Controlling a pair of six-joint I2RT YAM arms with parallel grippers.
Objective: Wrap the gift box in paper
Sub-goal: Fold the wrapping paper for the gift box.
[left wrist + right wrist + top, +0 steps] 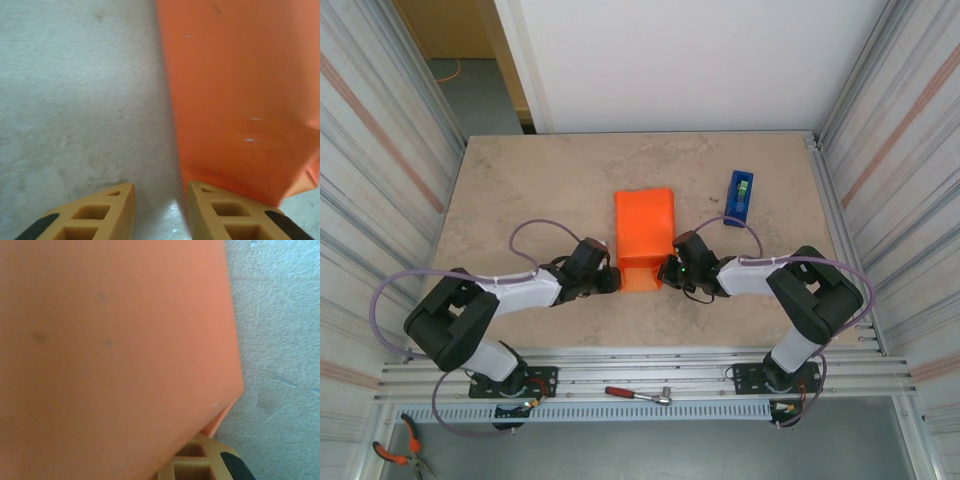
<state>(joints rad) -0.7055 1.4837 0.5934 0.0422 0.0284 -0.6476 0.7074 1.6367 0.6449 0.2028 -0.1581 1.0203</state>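
Two arms reach in from the near edge, and their two hands meet at one sheet of orange paper (645, 225) lying near the middle of the surface (520, 190). The paper is folded up into a long, raised shape running away from the arms, with its near end dipping into a darker flap between the hands. The left hand (610, 278) sits at the near left corner of the sheet. From its own wrist, the left hand (160, 192) shows two tan fingers spread apart with bare surface between them. The paper (240, 100) slants down so that its edge ends right at the inner side of the right-hand finger (220, 215). The right hand (672, 268) is at the near right corner of the paper. Up close, one tan finger (197, 462) pokes out from under the paper (110, 350), which covers the rest of that hand. That hand is pressed together, though I cannot tell whether it pinches the sheet. One blue tape dispenser (740, 197) stands well apart, to the far right of the paper. One red-handled tool (638, 395) lies on the rail between the arm bases. One pair of orange-handled pliers (398, 452) lies at the near left corner.
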